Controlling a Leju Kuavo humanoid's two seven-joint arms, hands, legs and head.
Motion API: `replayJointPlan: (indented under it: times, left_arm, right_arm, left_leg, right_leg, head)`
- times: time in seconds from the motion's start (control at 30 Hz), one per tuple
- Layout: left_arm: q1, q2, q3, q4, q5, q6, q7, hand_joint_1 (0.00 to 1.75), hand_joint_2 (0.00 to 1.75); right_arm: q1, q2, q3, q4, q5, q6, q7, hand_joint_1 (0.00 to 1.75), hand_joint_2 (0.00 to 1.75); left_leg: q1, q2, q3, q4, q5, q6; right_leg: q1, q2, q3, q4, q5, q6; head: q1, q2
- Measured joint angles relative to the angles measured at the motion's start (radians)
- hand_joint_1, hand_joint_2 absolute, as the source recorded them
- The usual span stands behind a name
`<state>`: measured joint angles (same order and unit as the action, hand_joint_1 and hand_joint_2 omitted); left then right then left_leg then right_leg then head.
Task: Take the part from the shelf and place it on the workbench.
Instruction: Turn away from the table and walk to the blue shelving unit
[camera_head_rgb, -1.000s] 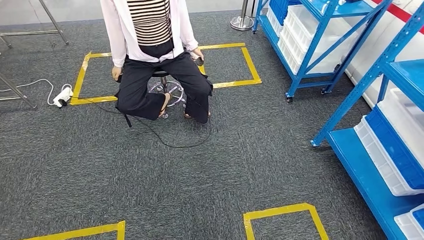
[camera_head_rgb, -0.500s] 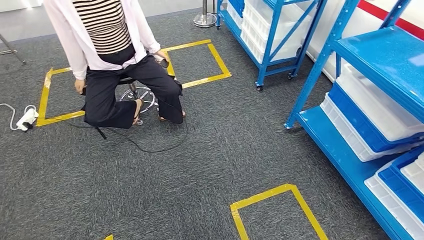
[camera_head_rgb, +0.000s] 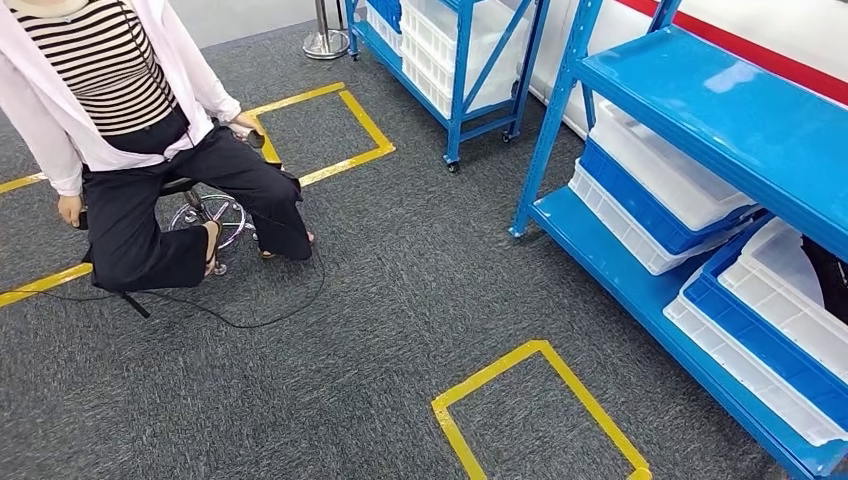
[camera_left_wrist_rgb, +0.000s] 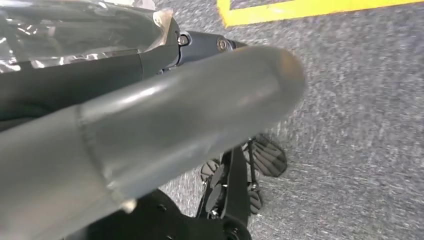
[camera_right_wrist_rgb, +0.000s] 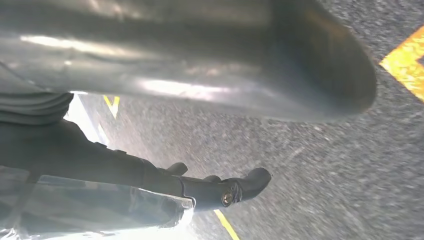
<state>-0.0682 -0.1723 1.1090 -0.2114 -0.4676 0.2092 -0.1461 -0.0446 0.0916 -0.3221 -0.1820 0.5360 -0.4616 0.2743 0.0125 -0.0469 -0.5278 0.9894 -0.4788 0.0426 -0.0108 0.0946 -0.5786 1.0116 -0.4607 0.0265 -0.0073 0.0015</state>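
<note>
Your left hand (camera_left_wrist_rgb: 150, 130) and right hand (camera_right_wrist_rgb: 190, 65) each show up close in their wrist views as a blurred grey thumb over carpet, and you cannot tell whether the fingers are apart or together. The blue shelf (camera_head_rgb: 700, 110) stands at your right, its far end cut off by the frame. Its white and blue bins (camera_head_rgb: 650, 195) sit stacked on the lower tier; a dark object (camera_head_rgb: 828, 280) lies in the nearest bin, too cropped to confirm as the part.

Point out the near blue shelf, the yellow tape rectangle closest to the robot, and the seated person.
near blue shelf (camera_head_rgb: 700, 110), head view, on its upper deck.
yellow tape rectangle (camera_head_rgb: 490, 375), head view, on its far edge.
seated person (camera_head_rgb: 150, 200), head view, on the dark trousers.
</note>
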Motion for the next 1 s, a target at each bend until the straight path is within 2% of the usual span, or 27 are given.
replayJointPlan:
  times: [0.07,0.13,0.17,0.2,0.23,0.27,0.3,0.33,0.37,0.4,0.43,0.47,0.5,0.53,0.6,0.63,0.67,0.7,0.73,0.77,0.8,0.83,0.87,0.9,0.97,1.0]
  left_arm:
    - [0.001,0.000,0.000,0.000,-0.002,0.000,0.000,0.00,0.00]
    - [0.003,0.001,0.000,0.000,-0.003,0.000,0.000,0.00,0.00]
    - [0.003,0.001,0.000,0.000,-0.004,0.000,0.000,0.00,0.00]
    - [0.003,0.001,0.000,0.000,-0.004,0.000,0.000,0.00,0.00]
    - [0.002,0.000,0.000,0.000,-0.004,0.000,0.001,0.00,0.00]
    - [0.002,0.000,0.000,0.000,-0.004,-0.001,0.001,0.00,0.00]
    - [0.002,-0.001,0.000,0.000,-0.005,-0.001,0.001,0.00,0.00]
    - [0.001,-0.001,0.000,0.000,-0.005,-0.001,0.001,0.00,0.00]
    - [0.001,0.000,0.000,0.000,-0.005,-0.002,0.001,0.00,0.00]
    - [0.000,0.000,0.000,0.000,-0.006,-0.002,0.001,0.00,0.00]
    - [-0.002,0.000,0.000,0.000,-0.006,-0.002,0.001,0.00,0.00]
    - [-0.003,0.000,0.000,0.000,-0.006,-0.003,0.001,0.00,0.00]
    - [-0.004,0.001,-0.001,0.000,-0.007,-0.003,0.001,0.00,0.00]
    - [-0.004,0.001,-0.001,0.000,-0.007,-0.003,0.001,0.00,0.00]
    - [-0.001,0.002,-0.001,0.000,-0.007,-0.003,0.000,0.00,0.00]
    - [0.000,0.002,-0.001,0.000,-0.007,-0.003,0.000,0.00,0.00]
    - [0.000,0.002,-0.001,0.000,-0.007,-0.003,0.000,0.00,0.00]
    - [0.000,0.002,-0.001,0.000,-0.007,-0.003,0.000,0.00,0.00]
    - [0.000,0.002,-0.001,0.000,-0.007,-0.003,0.000,0.00,0.00]
    - [0.000,0.003,-0.001,0.000,-0.007,-0.003,0.000,0.00,0.00]
    - [0.001,0.004,-0.001,0.000,-0.007,-0.003,0.000,0.00,0.00]
    - [0.001,0.004,-0.001,0.001,-0.007,-0.003,0.000,0.00,0.00]
    - [0.000,0.004,-0.001,0.001,-0.007,-0.003,0.001,0.00,0.00]
    - [0.000,0.004,-0.001,0.001,-0.008,-0.004,0.001,0.00,0.00]
    - [-0.001,0.004,-0.001,0.001,-0.008,-0.005,0.002,0.00,0.00]
    - [-0.001,0.004,-0.001,0.001,-0.007,-0.005,0.002,0.00,0.00]
  right_arm:
    - [-0.002,0.000,-0.002,0.000,-0.001,0.000,0.000,0.00,0.00]
    - [-0.003,0.001,-0.003,0.000,-0.002,0.000,0.000,0.00,0.00]
    - [-0.002,0.001,-0.004,0.000,-0.002,0.000,0.000,0.00,0.00]
    - [0.000,0.001,-0.004,0.000,-0.003,0.000,0.000,0.00,0.00]
    - [0.002,0.000,-0.005,0.000,-0.003,0.000,0.000,0.00,0.00]
    - [0.002,-0.001,-0.005,0.000,-0.004,0.000,0.000,0.00,0.00]
    - [0.002,0.000,-0.006,0.000,-0.004,0.000,0.000,0.00,0.00]
    - [0.001,0.000,-0.006,0.000,-0.004,0.000,0.000,0.00,0.00]
    - [0.000,0.000,-0.006,0.000,-0.004,0.000,0.000,0.00,0.00]
    - [0.000,0.001,-0.006,0.000,-0.004,0.000,0.000,0.00,0.00]
    - [0.001,0.001,-0.007,0.000,-0.004,0.000,0.000,0.00,0.00]
    - [0.002,0.001,-0.008,0.000,-0.004,0.000,0.000,0.00,0.00]
    - [0.003,0.001,-0.009,0.000,-0.004,0.000,0.000,0.00,0.00]
    - [0.002,0.001,-0.010,0.000,-0.005,0.000,0.000,0.00,0.00]
    - [0.001,0.001,-0.011,0.000,-0.005,-0.001,0.000,0.00,0.00]
    - [0.001,0.002,-0.011,0.000,-0.005,-0.001,0.000,0.00,0.00]
    - [0.001,0.003,-0.011,0.000,-0.005,-0.001,0.000,0.00,0.00]
    - [0.002,0.003,-0.011,0.000,-0.005,-0.001,0.000,0.00,0.00]
    - [0.003,0.003,-0.011,0.000,-0.005,-0.001,0.000,0.00,0.00]
    - [0.003,0.004,-0.012,0.000,-0.005,-0.001,0.000,0.00,0.00]
    - [0.002,0.004,-0.012,0.000,-0.005,-0.001,0.000,0.00,0.00]
    - [0.001,0.004,-0.012,0.000,-0.005,-0.001,0.000,0.00,0.00]
    - [0.000,0.005,-0.012,0.000,-0.005,-0.001,0.000,0.00,0.00]
    - [0.000,0.005,-0.012,0.000,-0.005,-0.001,0.000,0.00,0.00]
    - [0.003,0.005,-0.013,0.000,-0.005,-0.002,0.000,0.00,0.00]
    - [0.004,0.004,-0.013,0.000,-0.001,-0.003,0.000,0.00,0.00]
  left_leg:
    - [0.001,0.031,-0.001,-0.011,0.008,0.011]
    - [-0.001,0.064,-0.005,-0.011,0.009,0.013]
    - [-0.002,0.079,-0.006,-0.010,0.009,0.013]
    - [-0.002,0.093,-0.007,-0.010,0.009,0.012]
    - [-0.002,0.106,-0.006,-0.010,0.008,0.011]
    - [-0.002,0.118,-0.005,-0.009,0.007,0.009]
    - [-0.004,0.129,-0.003,-0.008,0.005,0.005]
    - [-0.007,0.139,0.000,-0.007,0.003,-0.001]
    - [-0.009,0.147,0.002,-0.006,0.001,-0.008]
    - [-0.010,0.156,0.005,-0.006,-0.001,-0.014]
    - [-0.009,0.165,0.009,-0.008,-0.002,-0.020]
    - [-0.006,0.162,0.010,-0.003,-0.006,-0.026]
    - [-0.003,0.145,0.006,0.013,-0.019,-0.033]
    - [0.000,0.118,-0.006,0.048,-0.044,-0.038]
    - [0.003,0.061,-0.060,0.176,-0.120,-0.044]
    - [0.003,0.050,-0.091,0.244,-0.150,-0.045]
    - [0.004,0.046,-0.113,0.289,-0.163,-0.046]
    - [0.004,0.045,-0.118,0.295,-0.152,-0.045]
    - [0.006,0.042,-0.104,0.259,-0.122,-0.044]
    - [0.008,0.034,-0.075,0.193,-0.080,-0.043]
    - [0.013,0.010,-0.043,0.120,-0.044,-0.042]
    - [0.016,-0.012,-0.018,0.061,-0.021,-0.042]
    - [0.017,-0.030,-0.004,0.026,-0.011,-0.041]
    - [0.015,-0.039,-0.001,0.015,-0.011,-0.039]
    - [0.010,-0.017,-0.002,0.009,-0.006,-0.026]
    - [0.008,-0.006,-0.002,0.004,-0.002,-0.016]
  right_leg:
    - [0.000,-0.055,-0.053,0.099,-0.049,-0.006]
    - [-0.002,-0.078,-0.119,0.236,-0.104,-0.006]
    - [-0.004,-0.082,-0.133,0.270,-0.114,-0.001]
    - [-0.005,-0.085,-0.124,0.265,-0.108,0.008]
    - [-0.007,-0.092,-0.092,0.216,-0.089,0.018]
    - [-0.009,-0.112,-0.044,0.136,-0.063,0.026]
    - [-0.008,-0.137,0.000,0.060,-0.041,0.029]
    - [-0.006,-0.156,0.031,0.004,-0.024,0.027]
    - [-0.003,-0.170,0.046,-0.026,-0.016,0.022]
    - [0.000,-0.168,0.045,-0.031,-0.015,0.016]
    - [0.001,-0.157,0.043,-0.033,-0.013,0.009]
    - [-0.004,-0.146,0.043,-0.035,-0.011,0.002]
    - [-0.009,-0.135,0.047,-0.037,-0.008,-0.005]
    - [-0.014,-0.124,0.050,-0.039,-0.004,-0.013]
    - [-0.016,-0.102,0.052,-0.039,0.000,-0.023]
    - [-0.014,-0.090,0.051,-0.038,0.001,-0.025]
    - [-0.012,-0.077,0.050,-0.038,0.002,-0.026]
    - [-0.012,-0.063,0.051,-0.037,0.002,-0.026]
    - [-0.012,-0.049,0.052,-0.037,0.002,-0.026]
    - [-0.012,-0.035,0.053,-0.035,0.002,-0.026]
    - [-0.012,-0.022,0.053,-0.033,0.002,-0.025]
    - [-0.010,-0.011,0.050,-0.029,0.002,-0.022]
    - [-0.007,-0.001,0.044,-0.027,0.002,-0.017]
    - [-0.005,0.008,0.036,-0.026,0.004,-0.010]
    - [-0.006,0.023,0.022,-0.027,0.008,0.006]
    - [-0.006,0.015,0.014,-0.019,0.004,0.011]
  head:
    - [0.006,0.000]
    - [0.011,0.000]
    - [0.011,0.000]
    - [0.012,0.000]
    - [0.012,0.000]
    - [0.013,0.000]
    - [0.014,0.000]
    - [0.013,0.000]
    - [0.013,0.000]
    - [0.012,0.000]
    - [0.011,0.000]
    - [0.011,0.000]
    - [0.009,0.000]
    - [0.006,0.000]
    - [-0.001,0.000]
    - [-0.003,0.000]
    - [-0.003,0.000]
    - [-0.004,0.000]
    - [-0.004,0.000]
    - [-0.004,0.000]
    - [-0.004,0.000]
    - [-0.004,0.000]
    - [-0.004,0.000]
    - [-0.004,0.000]
    - [-0.003,0.000]
    - [-0.003,0.000]
